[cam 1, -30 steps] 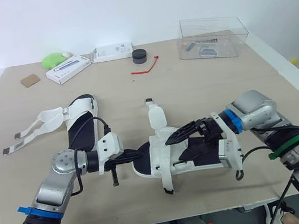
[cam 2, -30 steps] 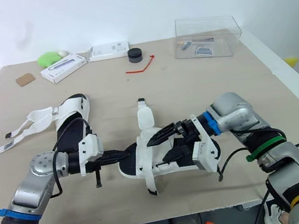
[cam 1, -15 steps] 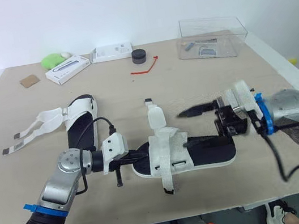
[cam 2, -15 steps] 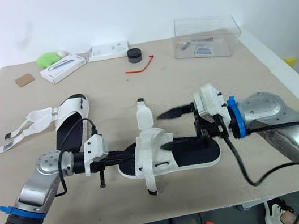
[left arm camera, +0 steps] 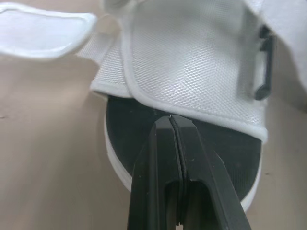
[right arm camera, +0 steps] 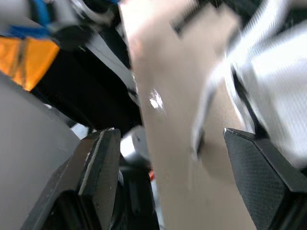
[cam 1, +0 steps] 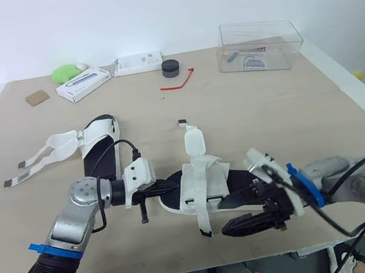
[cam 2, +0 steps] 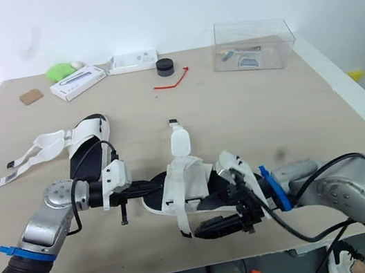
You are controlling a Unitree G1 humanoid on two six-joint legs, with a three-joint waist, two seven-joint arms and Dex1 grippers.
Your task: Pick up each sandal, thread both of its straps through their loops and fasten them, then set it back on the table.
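A white-strapped sandal with a black insole (cam 1: 200,181) lies flat at the middle of the table. One strap (cam 1: 193,142) stands up behind it and another (cam 1: 204,225) hangs toward the front edge. My left gripper (cam 1: 169,189) is shut, its tips resting on the insole at the toe (left arm camera: 171,120). My right gripper (cam 1: 236,213) is open, low by the sandal's front side, with its fingers (right arm camera: 98,167) spread wide apart and holding nothing. A second sandal (cam 1: 100,147) lies at the left with its loose straps (cam 1: 45,152) spread out.
At the back stand a clear plastic box (cam 1: 260,45), a black round cap (cam 1: 170,68), a red tie (cam 1: 179,81), two white boxes (cam 1: 82,83), a green object (cam 1: 65,73) and a brown card (cam 1: 36,98). The table's front edge (cam 1: 190,268) is close to my right gripper.
My right gripper left the sandal's heel side, lifted back, then swung down to the sandal's front side near the table edge. The left gripper stayed on the toe.
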